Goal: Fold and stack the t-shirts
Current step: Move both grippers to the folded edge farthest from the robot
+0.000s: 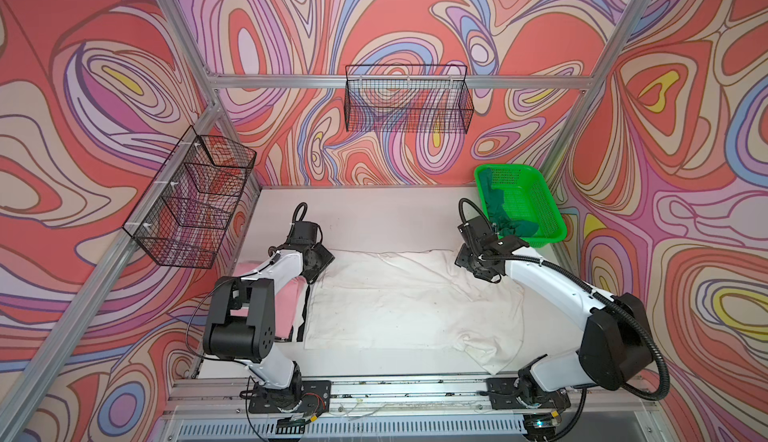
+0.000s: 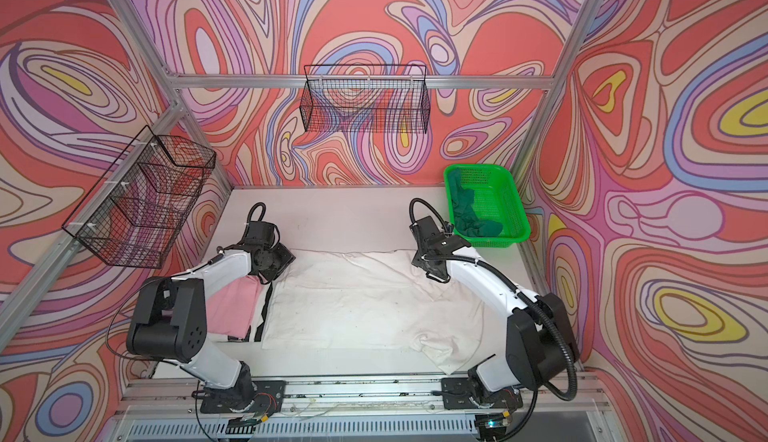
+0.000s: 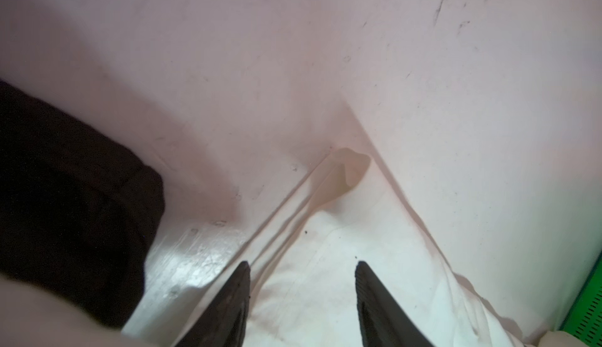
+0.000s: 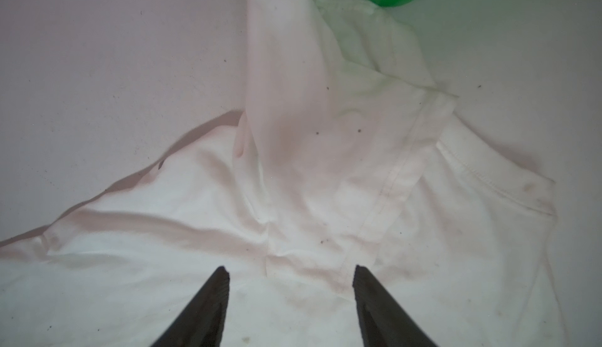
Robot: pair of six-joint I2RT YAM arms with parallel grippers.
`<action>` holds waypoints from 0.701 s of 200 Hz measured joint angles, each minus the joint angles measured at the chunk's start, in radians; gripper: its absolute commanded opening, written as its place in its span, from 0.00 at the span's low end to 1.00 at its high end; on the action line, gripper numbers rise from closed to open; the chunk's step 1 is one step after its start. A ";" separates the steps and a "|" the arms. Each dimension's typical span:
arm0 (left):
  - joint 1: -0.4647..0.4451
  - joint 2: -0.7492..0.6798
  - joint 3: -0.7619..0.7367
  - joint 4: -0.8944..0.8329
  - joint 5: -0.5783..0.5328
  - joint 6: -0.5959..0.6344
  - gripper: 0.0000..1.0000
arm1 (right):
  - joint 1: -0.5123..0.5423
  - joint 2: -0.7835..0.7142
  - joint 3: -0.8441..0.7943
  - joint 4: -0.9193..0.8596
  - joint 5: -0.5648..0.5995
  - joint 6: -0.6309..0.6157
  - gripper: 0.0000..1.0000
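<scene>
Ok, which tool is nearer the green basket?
Right. The right tool is over the white t-shirt's far right corner, beside the green basket; the left tool is at its far left corner.

- A spread shirt [image 1: 399,303] lies mid-table [image 1: 374,211].
- A folded shirt [image 2: 232,307] lies just left of it.
- A basket [image 1: 515,167] stands at the far right corner, holding a third shirt [image 1: 505,215].
- Wire racks [image 1: 189,203] hang on the left and far walls.

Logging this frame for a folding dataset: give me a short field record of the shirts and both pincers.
white t-shirt: spread wrinkled across the table
pink t-shirt: flat at the table's left edge
dark green t-shirt: crumpled in the green basket
left pincer: open, above the white t-shirt's far left corner
right pincer: open, above its far right part
</scene>
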 measured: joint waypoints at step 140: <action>-0.164 0.292 0.314 -0.089 -0.100 0.042 0.55 | -0.220 0.106 -0.102 0.156 -0.042 -0.214 0.64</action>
